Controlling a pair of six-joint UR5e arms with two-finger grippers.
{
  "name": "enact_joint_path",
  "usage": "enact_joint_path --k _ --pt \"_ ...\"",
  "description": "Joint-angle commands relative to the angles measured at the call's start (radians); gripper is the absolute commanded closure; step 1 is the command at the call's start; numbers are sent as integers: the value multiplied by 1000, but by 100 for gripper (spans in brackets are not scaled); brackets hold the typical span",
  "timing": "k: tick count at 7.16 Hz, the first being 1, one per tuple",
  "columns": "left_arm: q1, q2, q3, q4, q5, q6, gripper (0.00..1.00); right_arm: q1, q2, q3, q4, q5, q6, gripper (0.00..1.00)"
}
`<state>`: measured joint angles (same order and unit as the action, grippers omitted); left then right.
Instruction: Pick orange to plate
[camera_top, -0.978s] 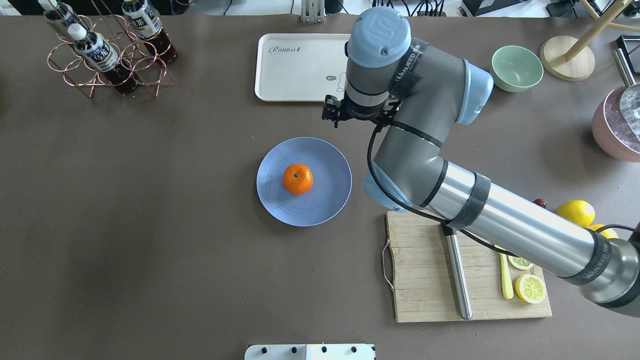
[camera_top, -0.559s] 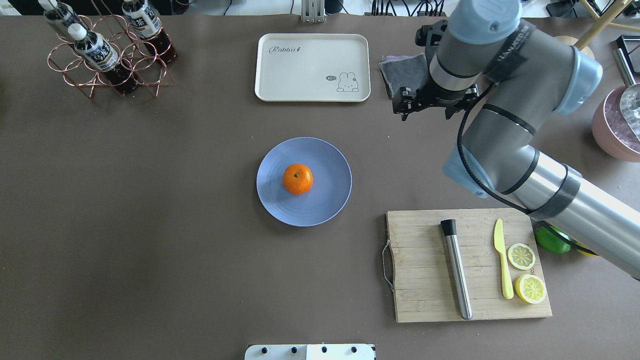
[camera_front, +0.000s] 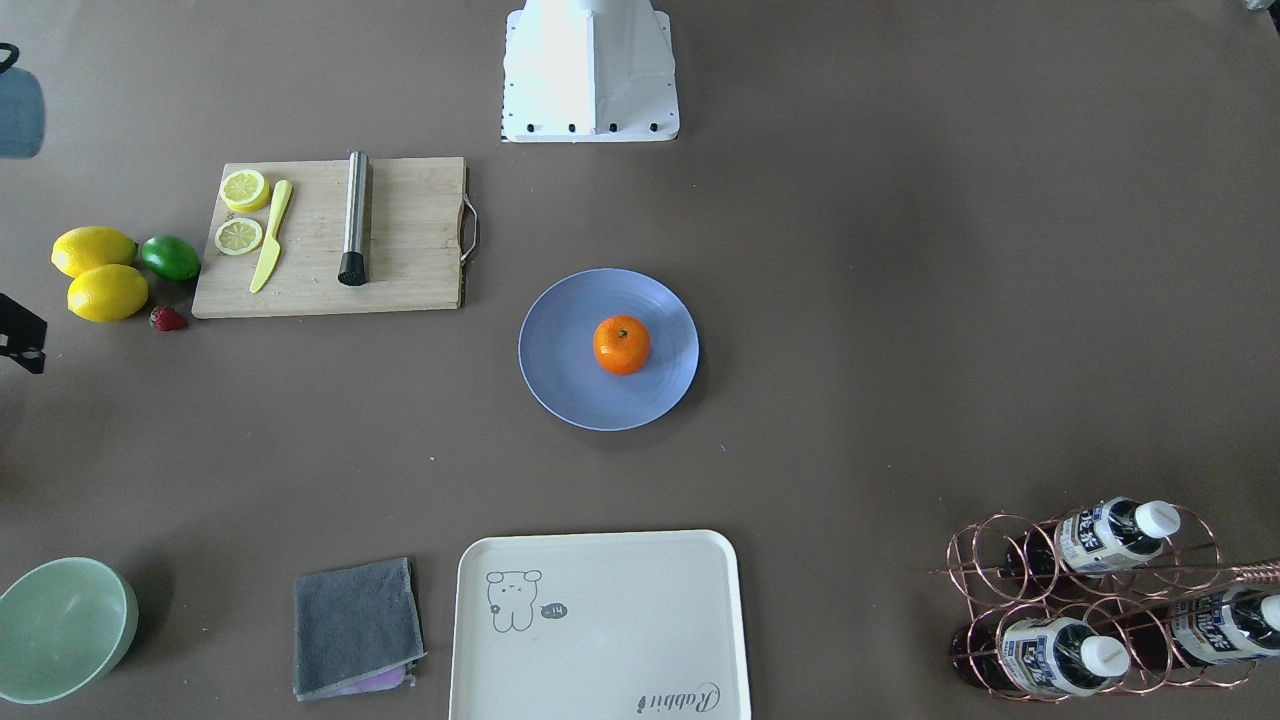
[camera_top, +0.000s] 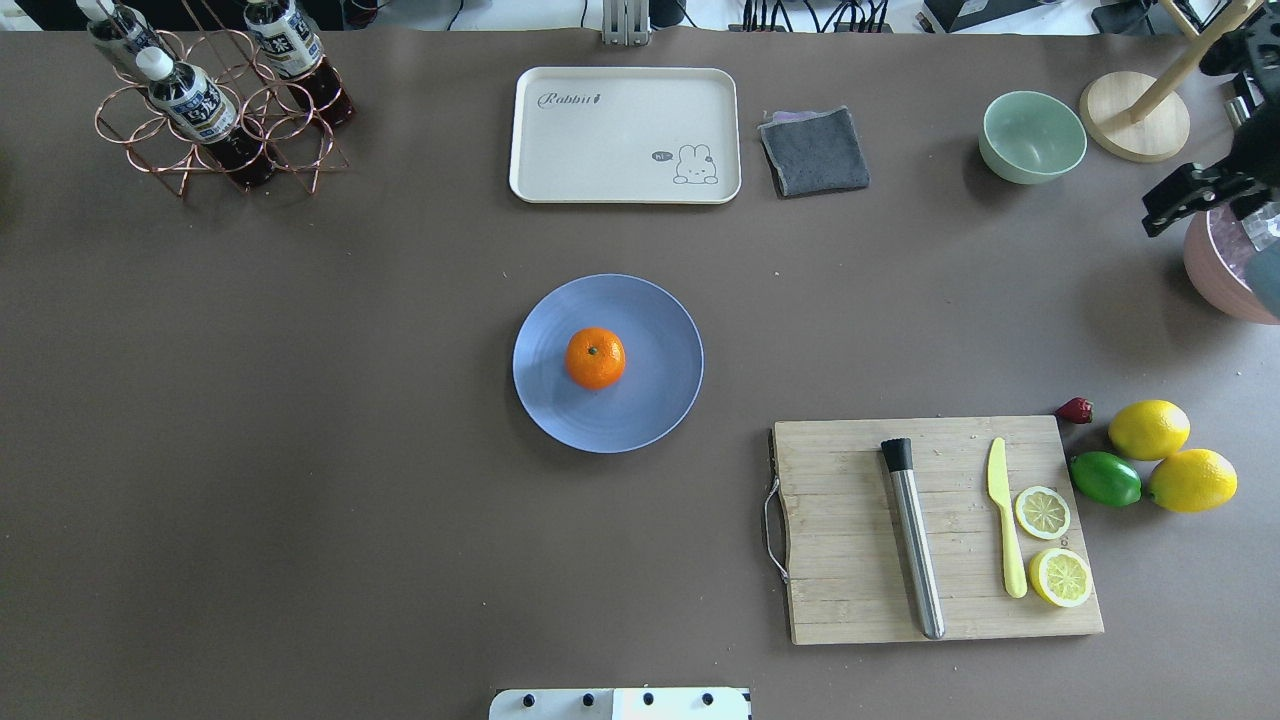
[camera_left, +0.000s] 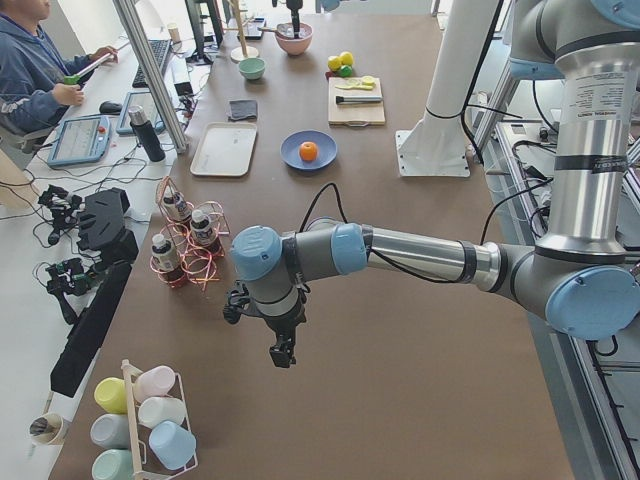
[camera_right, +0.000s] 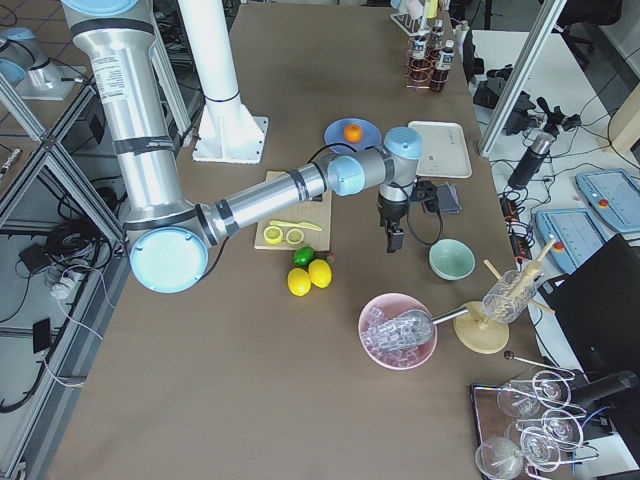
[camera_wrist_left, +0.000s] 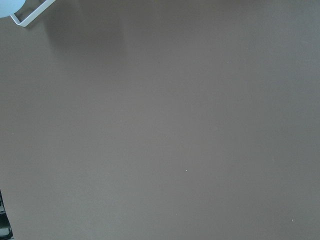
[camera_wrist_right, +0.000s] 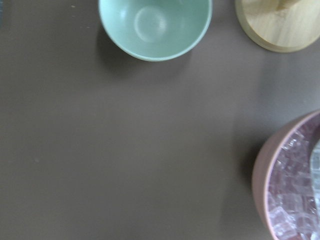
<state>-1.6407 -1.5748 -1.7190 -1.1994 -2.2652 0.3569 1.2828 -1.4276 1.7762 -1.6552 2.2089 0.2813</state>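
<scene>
Orange at centre of blue plate

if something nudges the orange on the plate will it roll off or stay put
The orange looks round and sits free near the middle of the plate, so a nudge would probably roll it. The plate looks almost flat, so its rim may not stop it. Its stem dimple faces up, so it may rest on a flatter base.
</scene>
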Motion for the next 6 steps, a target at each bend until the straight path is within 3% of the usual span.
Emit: enact_joint_path --k 1,3,6 --pt "-1 -1 -1 -2 -1 1 2 168 -138 -4 2 29 -74 0" --pt "-1 -2 -2 -2 -2 1 2 239 -201 -7 0 14 -254 0" --pt "-1 -2 -11 -2 -4 1 2 259 -223 0 0 -11 -278 0"
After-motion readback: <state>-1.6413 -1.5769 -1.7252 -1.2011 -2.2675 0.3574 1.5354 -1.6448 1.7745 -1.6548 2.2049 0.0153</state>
